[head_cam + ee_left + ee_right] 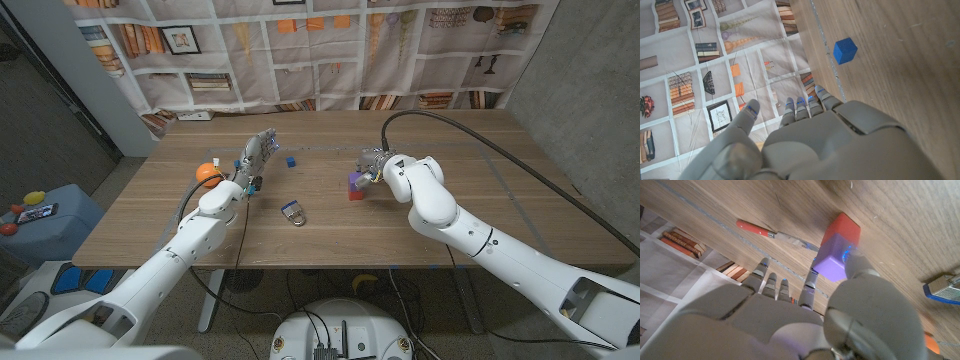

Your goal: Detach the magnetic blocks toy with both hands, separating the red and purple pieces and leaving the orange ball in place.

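near the middle of the wooden table (480,215), the red block (355,193) stands with the purple block (354,180) stacked on top, the two joined. the right hand (378,163) is open around the purple block, thumb and a finger not yet closed on it. well to the left of the blocks lies a silver and blue metal clip (293,212), then a small blue cube (291,160) farther back. the left hand (254,158) hovers released, fingers spread, beside the orange ball (208,172).
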